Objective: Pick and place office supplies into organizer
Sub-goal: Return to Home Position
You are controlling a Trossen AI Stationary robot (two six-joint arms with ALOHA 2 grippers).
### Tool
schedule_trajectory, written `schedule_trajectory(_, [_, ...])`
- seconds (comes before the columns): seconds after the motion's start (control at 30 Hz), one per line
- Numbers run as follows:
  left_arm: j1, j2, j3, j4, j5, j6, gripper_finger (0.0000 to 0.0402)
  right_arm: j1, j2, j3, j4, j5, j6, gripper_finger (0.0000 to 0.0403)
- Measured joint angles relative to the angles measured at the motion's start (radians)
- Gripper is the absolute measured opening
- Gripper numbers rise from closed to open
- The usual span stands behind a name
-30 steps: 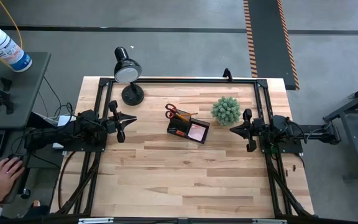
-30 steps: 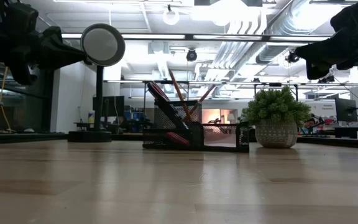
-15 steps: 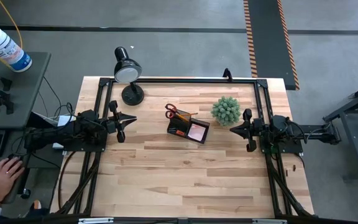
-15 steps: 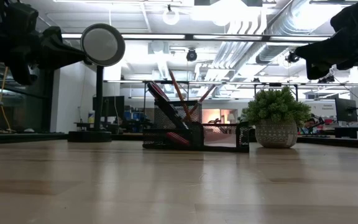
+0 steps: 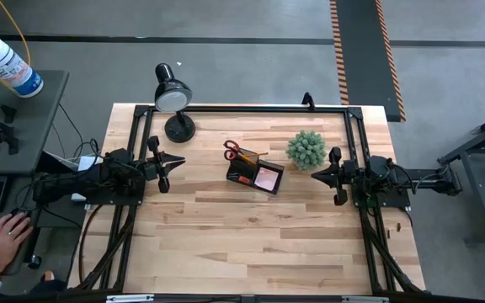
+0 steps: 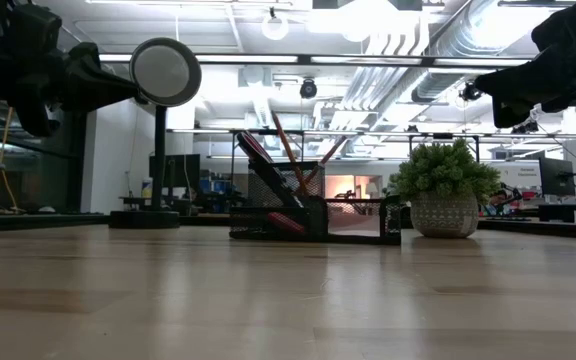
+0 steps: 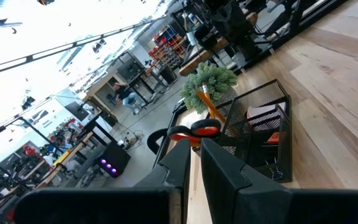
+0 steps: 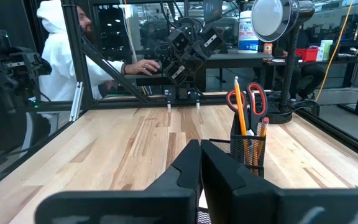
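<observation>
Light, stiff red-handled scissors are standing in the black mesh desk organizer; their protruding handles likely offer the best grip. The left gripper and right gripper are hovering either side of it, fingers pressed together.

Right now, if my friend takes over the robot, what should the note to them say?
Left tool: shut, empty, raised over the left side of the light wooden table.
Right tool: shut, empty, raised over the right side, near the green spiky plant.
Things: red-handled scissors and orange pencils stand in the tall section of the black mesh desk organizer; the pink sticky-note pad lies in its low section.
Done: no supplies seem to lie loose.
Left: probably only parking both arms.
</observation>
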State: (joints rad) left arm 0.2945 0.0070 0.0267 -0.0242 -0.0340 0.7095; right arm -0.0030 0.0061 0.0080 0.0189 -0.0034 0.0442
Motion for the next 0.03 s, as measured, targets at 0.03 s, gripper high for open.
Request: schedule_trajectory(0.03, [0.000,0.000,0.000,0.000,0.000,0.000,0.0028,0.000,0.000,0.000,0.000,0.000,0.000,0.0007])
